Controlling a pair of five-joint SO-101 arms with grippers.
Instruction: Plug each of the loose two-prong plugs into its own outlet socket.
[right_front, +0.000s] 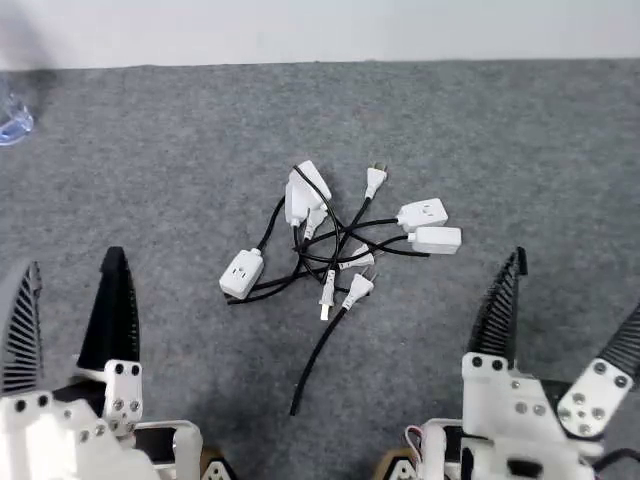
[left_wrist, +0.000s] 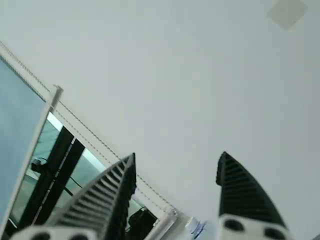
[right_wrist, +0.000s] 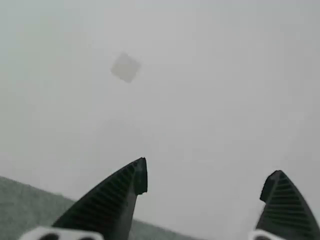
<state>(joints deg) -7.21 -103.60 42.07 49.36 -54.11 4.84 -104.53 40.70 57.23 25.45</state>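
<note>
This looks like a plain test room in a lab or office, not a home. A grey felt mat (right_front: 500, 150) covers the table ahead of the left gripper (right_front: 72, 258) and right gripper (right_front: 578, 280) and ends at a bare white wall (right_front: 320, 30). Beyond the left gripper's fingers (left_wrist: 112, 192) are a dark-framed window (left_wrist: 17, 145) and a blind's bead chain (left_wrist: 95, 137).

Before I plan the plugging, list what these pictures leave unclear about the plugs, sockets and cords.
High view: where each of the black cords leads; they cross in a tangle.
High view: the faces of the top sockets; they overlap and are too small.
High view: the right gripper, its outer finger cut off by the edge.
</note>
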